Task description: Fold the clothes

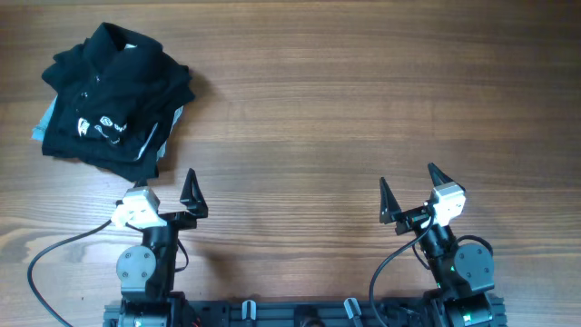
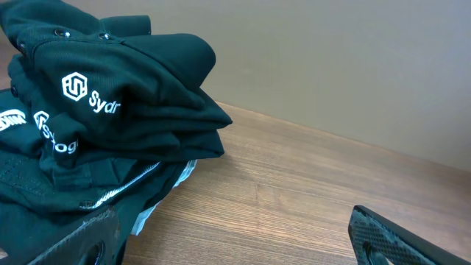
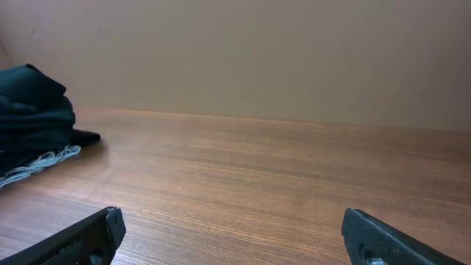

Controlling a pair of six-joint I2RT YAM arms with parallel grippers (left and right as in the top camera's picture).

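Note:
A pile of black collared shirts [image 1: 113, 95] with white logo print lies folded at the table's far left. It fills the left of the left wrist view [image 2: 103, 132] and shows at the left edge of the right wrist view [image 3: 33, 121]. A pale blue-grey cloth edge [image 1: 38, 130] sticks out under the pile. My left gripper [image 1: 163, 193] is open and empty, just in front of the pile. My right gripper [image 1: 410, 189] is open and empty over bare wood at the front right.
The wooden table [image 1: 363, 109] stretches to the right of the pile. A black cable [image 1: 54, 250] loops at the front left by the left arm's base. A plain wall stands behind the table's far edge [image 3: 294, 121].

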